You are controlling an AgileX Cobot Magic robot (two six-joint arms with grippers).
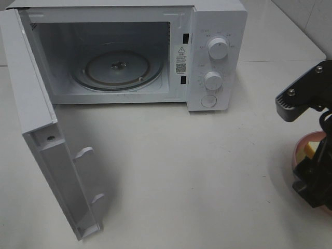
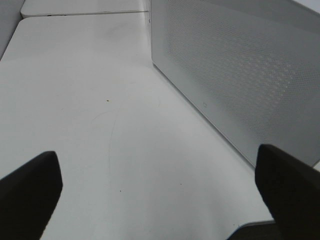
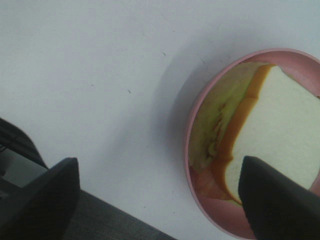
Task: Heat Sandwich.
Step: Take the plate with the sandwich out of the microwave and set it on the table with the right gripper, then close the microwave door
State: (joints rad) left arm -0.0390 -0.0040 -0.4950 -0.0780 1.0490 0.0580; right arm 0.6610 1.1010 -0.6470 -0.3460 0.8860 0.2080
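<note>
Microwave [image 1: 215, 57]: warning triangle, QR sticker, unreadable print.

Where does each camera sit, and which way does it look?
Exterior high: above the table, facing down at the open microwave; right arm shows.
Left wrist: on the left end effector, facing the microwave's perforated wall.
Right wrist: on the right end effector, over the sandwich.
Exterior and right wrist share the pink plate.
</note>
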